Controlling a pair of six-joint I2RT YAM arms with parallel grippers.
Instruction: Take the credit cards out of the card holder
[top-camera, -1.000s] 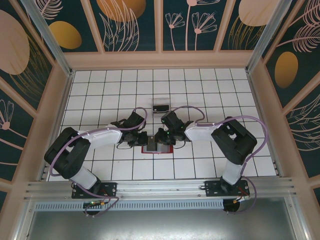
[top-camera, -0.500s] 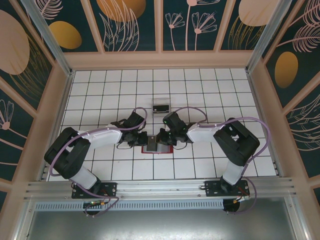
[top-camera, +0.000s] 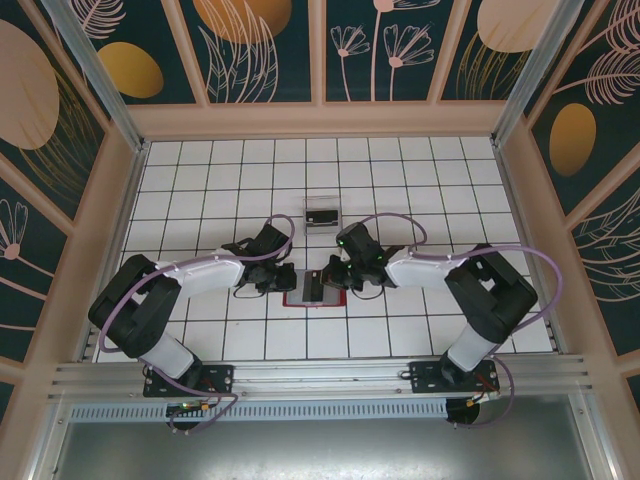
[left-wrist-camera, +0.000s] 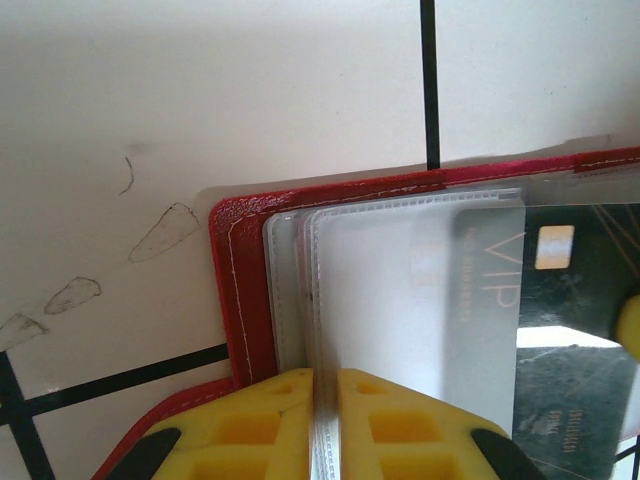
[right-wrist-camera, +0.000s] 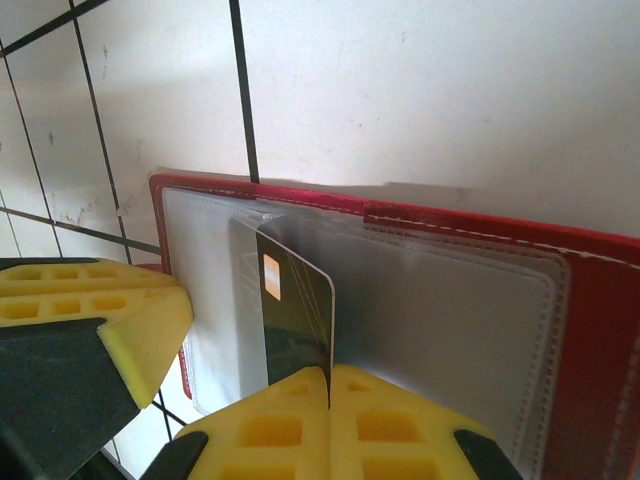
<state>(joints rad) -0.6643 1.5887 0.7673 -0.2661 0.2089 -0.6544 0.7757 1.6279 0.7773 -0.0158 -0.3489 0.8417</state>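
Two grippers, both clenched. Left gripper (left-wrist-camera: 323, 378): pinches the edge of a clear pocket leaf (left-wrist-camera: 400, 300), pinning the card holder (left-wrist-camera: 226, 290), which lies open and flat on the tiled table (top-camera: 400, 180) between the arms. Right gripper (right-wrist-camera: 329, 375): grips one dark, chipped credit card (right-wrist-camera: 292, 310) standing partly out of its sleeve. Handling: draw the card straight along the pocket's opening, level, with the left holding the holder down. Clearance: both arms' fingers sit very close together; clear box (top-camera: 322, 211) lies just beyond; open tiles rightward suit withdrawal.
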